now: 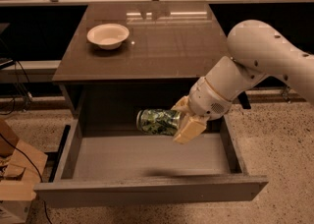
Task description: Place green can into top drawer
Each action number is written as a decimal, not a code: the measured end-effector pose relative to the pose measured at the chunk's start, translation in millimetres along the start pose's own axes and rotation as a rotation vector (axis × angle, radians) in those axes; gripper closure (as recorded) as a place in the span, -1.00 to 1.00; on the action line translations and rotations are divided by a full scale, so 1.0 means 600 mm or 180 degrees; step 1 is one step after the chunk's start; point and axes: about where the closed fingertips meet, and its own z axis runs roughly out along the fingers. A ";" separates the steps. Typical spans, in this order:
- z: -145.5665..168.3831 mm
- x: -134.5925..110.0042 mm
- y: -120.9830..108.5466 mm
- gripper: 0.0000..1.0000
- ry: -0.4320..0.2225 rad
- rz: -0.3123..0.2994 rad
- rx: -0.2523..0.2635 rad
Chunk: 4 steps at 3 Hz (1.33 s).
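No lettering, brand or number can be read anywhere. The green can (157,121), clamped sideways in the gripper (183,118) over the open top drawer (147,191), shows only whitish patterning, no legible label.

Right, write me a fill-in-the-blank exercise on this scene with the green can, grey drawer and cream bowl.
The dark green patterned drink can lies on its ____ in the two-finger gripper, which is shut on it.
Both hang over the floor of the wide grey-brown top drawer, which stands ____.
The cream round bowl sits on the cabinet top, not in the ____.
Missing words: side, open, drawer.
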 end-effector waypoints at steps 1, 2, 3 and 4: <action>0.000 0.000 0.000 1.00 0.0001 0.0001 -0.0001; 0.053 0.014 -0.004 1.00 0.0180 0.0086 -0.0079; 0.112 0.057 -0.004 1.00 0.0345 0.0187 -0.0204; 0.153 0.103 -0.011 0.66 0.0362 0.0280 -0.0252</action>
